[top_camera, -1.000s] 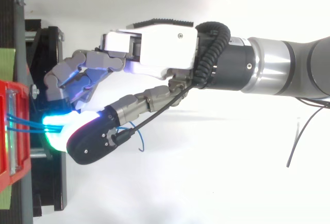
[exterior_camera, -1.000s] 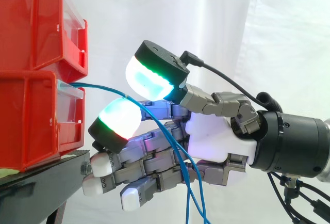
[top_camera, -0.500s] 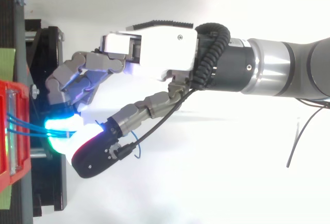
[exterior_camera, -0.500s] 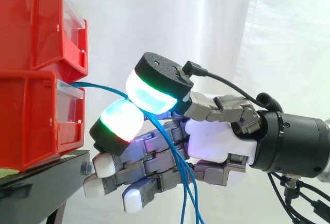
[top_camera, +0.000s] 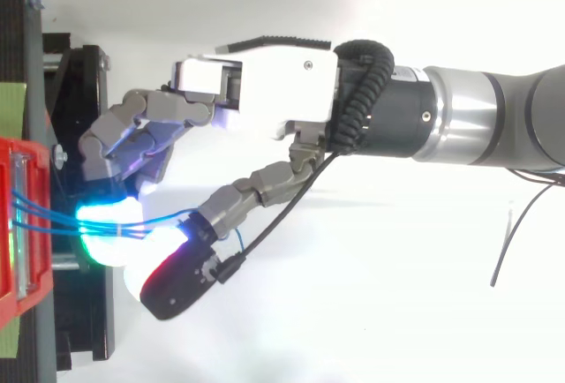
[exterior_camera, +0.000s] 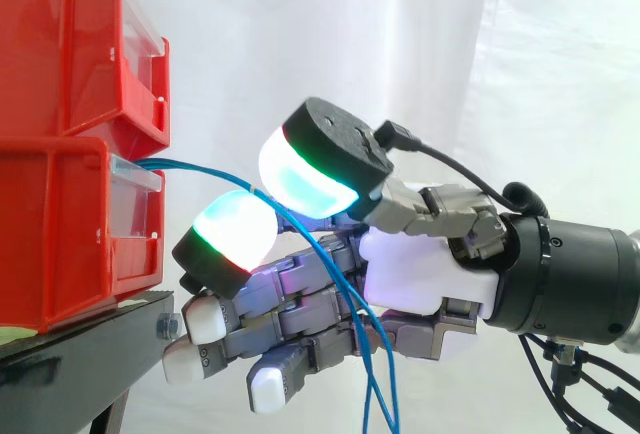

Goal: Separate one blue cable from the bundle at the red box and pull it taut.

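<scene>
Several thin blue cables (exterior_camera: 205, 168) leave the front of the lower red bin (exterior_camera: 60, 224) and run right. They lie over a raised green-glowing fingertip (exterior_camera: 232, 232), then drop across the palm toward the bottom edge. In the top view the blue cables (top_camera: 53, 217) cross from the red bin (top_camera: 11, 180) onto that glowing pad (top_camera: 106, 226). My hand (exterior_camera: 420, 279) faces the bins with its fingers stretched toward the stand. The thumb pad (exterior_camera: 305, 169) stands apart from the fingertip, off to one side. No single cable is pinched.
A second red bin (exterior_camera: 70, 44) is stacked on the lower one, both on a black stand (exterior_camera: 80, 354). The lower fingertips (exterior_camera: 205, 319) hover just off the stand's edge. A white curtain hangs behind.
The thumb has swung sideways away from the glowing fingertip, widening the gap between them. The cables stay draped over the fingertip. The arm has barely moved.
</scene>
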Controlling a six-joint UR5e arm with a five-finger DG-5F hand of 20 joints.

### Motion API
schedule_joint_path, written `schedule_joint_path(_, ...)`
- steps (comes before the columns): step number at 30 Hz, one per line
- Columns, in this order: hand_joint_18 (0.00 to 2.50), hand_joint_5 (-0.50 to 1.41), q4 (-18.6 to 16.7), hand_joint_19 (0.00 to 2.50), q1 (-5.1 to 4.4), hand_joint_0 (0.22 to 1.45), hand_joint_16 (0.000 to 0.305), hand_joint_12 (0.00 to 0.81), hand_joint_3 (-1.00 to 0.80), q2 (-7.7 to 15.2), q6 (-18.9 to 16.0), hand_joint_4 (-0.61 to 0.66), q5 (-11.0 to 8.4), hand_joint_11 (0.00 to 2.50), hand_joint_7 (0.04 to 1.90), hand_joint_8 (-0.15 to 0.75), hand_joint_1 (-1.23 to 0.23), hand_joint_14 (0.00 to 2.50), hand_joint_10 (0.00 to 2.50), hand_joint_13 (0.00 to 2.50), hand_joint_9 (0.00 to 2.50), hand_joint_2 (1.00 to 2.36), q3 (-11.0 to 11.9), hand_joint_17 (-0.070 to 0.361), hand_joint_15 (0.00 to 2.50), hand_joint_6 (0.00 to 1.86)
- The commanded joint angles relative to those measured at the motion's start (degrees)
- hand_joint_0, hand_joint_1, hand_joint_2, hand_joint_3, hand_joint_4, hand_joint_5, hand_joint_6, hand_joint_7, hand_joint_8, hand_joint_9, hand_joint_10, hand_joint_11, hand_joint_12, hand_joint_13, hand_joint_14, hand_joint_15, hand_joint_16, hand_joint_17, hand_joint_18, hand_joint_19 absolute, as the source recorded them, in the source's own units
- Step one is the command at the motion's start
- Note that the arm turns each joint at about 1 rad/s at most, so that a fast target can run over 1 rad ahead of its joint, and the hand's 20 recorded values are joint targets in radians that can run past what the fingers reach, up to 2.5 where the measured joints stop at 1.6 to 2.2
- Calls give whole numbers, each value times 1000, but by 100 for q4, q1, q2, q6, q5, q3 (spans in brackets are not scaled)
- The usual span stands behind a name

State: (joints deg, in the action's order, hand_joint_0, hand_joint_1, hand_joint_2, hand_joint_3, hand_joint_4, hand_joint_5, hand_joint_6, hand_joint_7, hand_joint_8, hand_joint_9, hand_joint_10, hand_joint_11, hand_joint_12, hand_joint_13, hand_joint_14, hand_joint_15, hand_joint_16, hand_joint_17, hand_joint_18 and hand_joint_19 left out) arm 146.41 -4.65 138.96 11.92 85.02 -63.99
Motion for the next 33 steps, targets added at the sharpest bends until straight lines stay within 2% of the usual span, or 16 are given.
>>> schedule_joint_path(1, 885, -217, 10, 565, 17, 518, 54, 414, -500, 0, -5, 295, -3, 669, 846, 391, -611, 13, 13, 762, 710, 1000, 0, 123, 409, 865)
schedule_joint_path(8, 892, -209, 1, 598, 17, 586, 51, 402, -500, 0, -14, 257, 6, 674, 883, 381, -436, 13, 12, 778, 752, 1000, 18, 116, 421, 854)
schedule_joint_path(12, 894, -210, 1, 608, 25, 669, 51, 400, -500, 0, -14, 232, 6, 694, 896, 378, -513, 15, 14, 788, 753, 1000, 44, 114, 435, 855)
schedule_joint_path(18, 897, -216, 1, 601, 25, 697, 51, 406, -459, 0, -14, 241, -3, 728, 885, 386, -681, 14, 15, 792, 748, 1003, 44, 115, 448, 865)
schedule_joint_path(33, 886, -216, 36, 573, 25, 781, 50, 394, -500, 0, -5, 232, -3, 751, 877, 371, -861, 16, 15, 815, 743, 1000, 35, 113, 473, 879)
